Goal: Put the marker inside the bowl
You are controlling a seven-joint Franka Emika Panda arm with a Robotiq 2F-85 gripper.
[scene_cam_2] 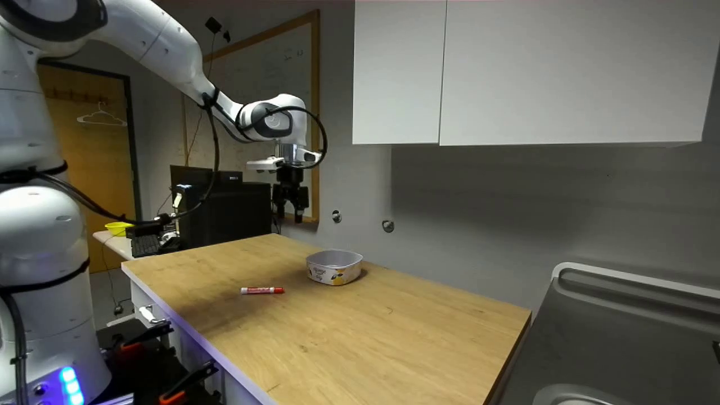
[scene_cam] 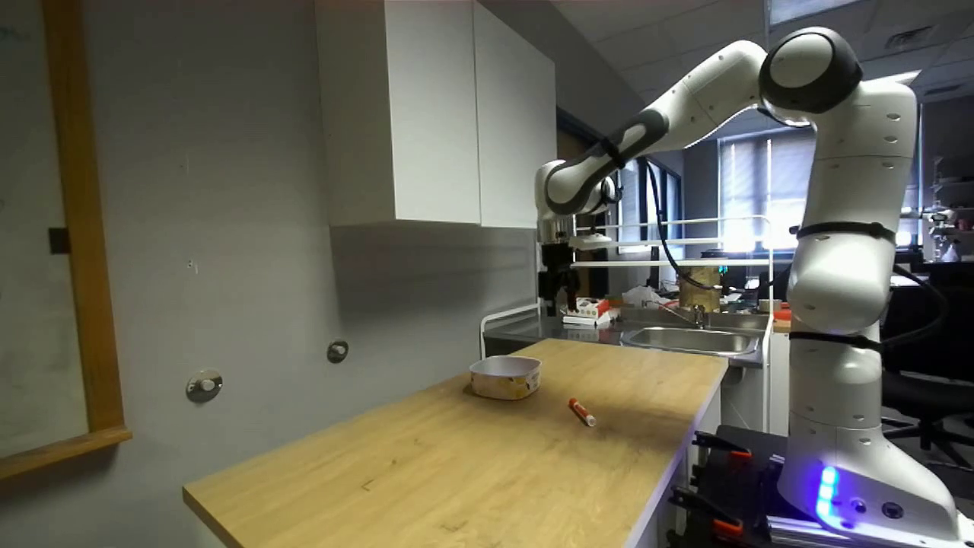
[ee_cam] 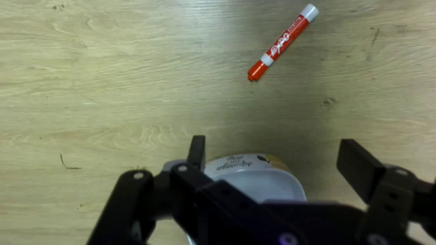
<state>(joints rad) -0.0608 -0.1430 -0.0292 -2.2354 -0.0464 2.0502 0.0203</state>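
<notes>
We have the wooden desk [scene_cam: 426,464] along the grey wall [scene_cam: 228,228], the bowl [scene_cam_2: 334,275] near the wall-side edge, the marker [ee_cam: 283,42] between bowl and arm-side edge with desk on all its sides, and the jaws spread wide above.

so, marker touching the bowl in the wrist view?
No, the marker lies on the wooden tabletop, whose surface shows between it and the bowl.

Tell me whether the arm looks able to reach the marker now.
Probably yes: the open gripper hangs above the tabletop, and the marker lies uncovered, apart from the bowl, leaving its sides free.
</notes>
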